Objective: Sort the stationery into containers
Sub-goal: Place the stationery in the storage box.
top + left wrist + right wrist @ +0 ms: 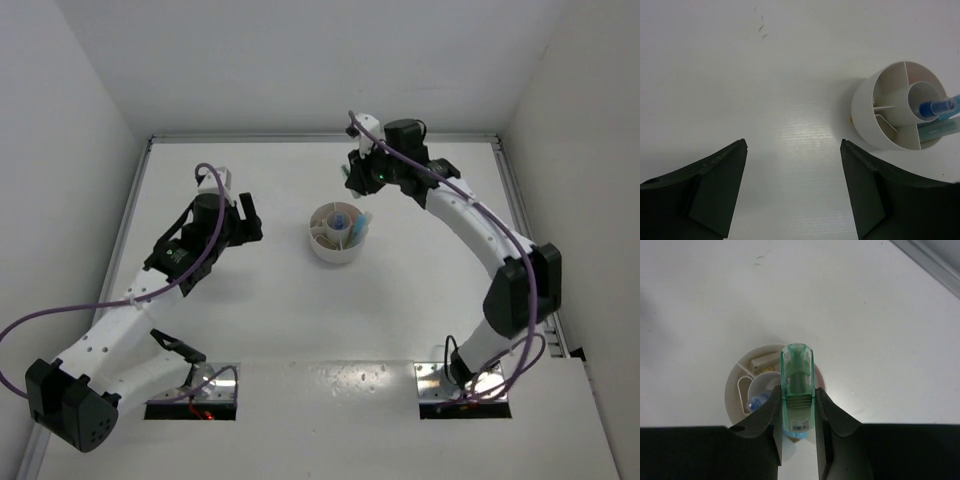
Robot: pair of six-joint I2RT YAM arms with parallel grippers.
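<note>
My right gripper [796, 390] is shut on a green marker [798, 372], which points away from the camera and hangs above the round white bowl [735, 382]. In the top view that gripper [353, 178] is behind the bowl [330, 252]. The bowl's centre tube holds a blue-clear pen [755, 402], and a tan eraser [765, 360] lies in a far compartment. My left gripper [794, 142] stands open over bare table, left of the bowl [865, 110], with nothing between its fingers. A light blue marker [940, 129] and the pen [936, 107] stick out of the bowl.
A raised rail [515, 200] borders the table on the right, and white walls close in the back and sides. Small dark scuffs [761, 27] mark the tabletop beyond my left gripper.
</note>
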